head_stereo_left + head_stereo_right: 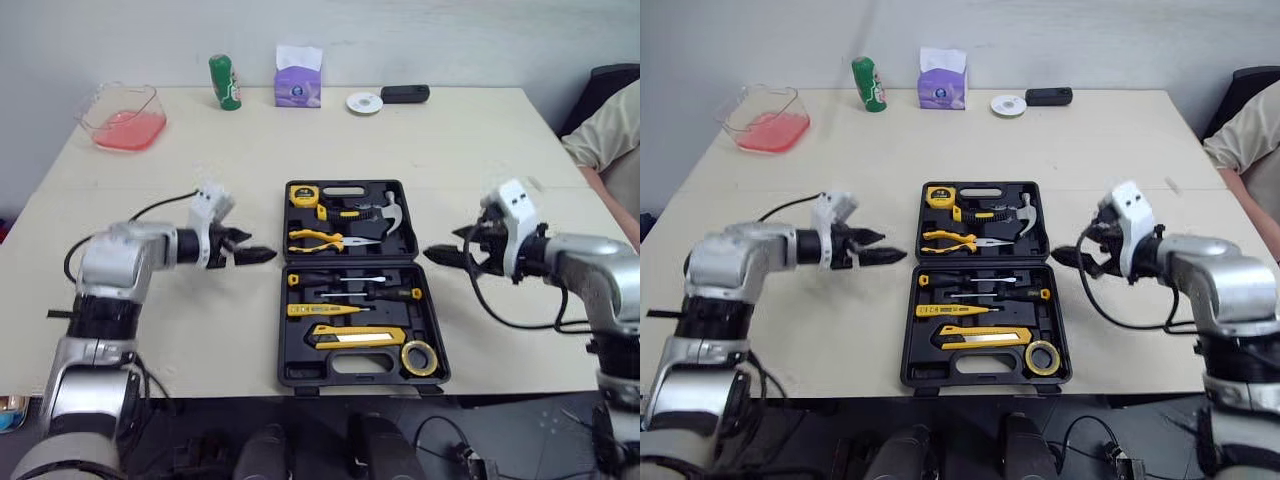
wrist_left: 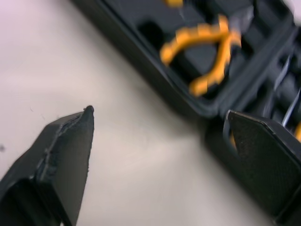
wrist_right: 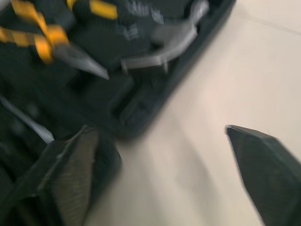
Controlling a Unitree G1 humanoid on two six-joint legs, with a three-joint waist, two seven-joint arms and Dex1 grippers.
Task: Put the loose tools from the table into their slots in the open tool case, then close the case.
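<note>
Left eye view: left end effector (image 1: 250, 254) and right end effector (image 1: 445, 255) are hovering on either side of the open black plastic tool case (image 1: 350, 262) on the beige counter (image 1: 450, 150).
Both are holding their black fingers wide apart, level with the case's hinge; yellow-handled pliers (image 1: 318, 239) are lying slotted in its far half.

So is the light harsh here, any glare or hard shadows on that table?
Left eye view: the light falls soft and even over the table, with no hard shadow beside the green can or the tissue box; the hammer head in the tool case catches a pale sheen. Right wrist view: that same metal gleams against the dark case.
</note>
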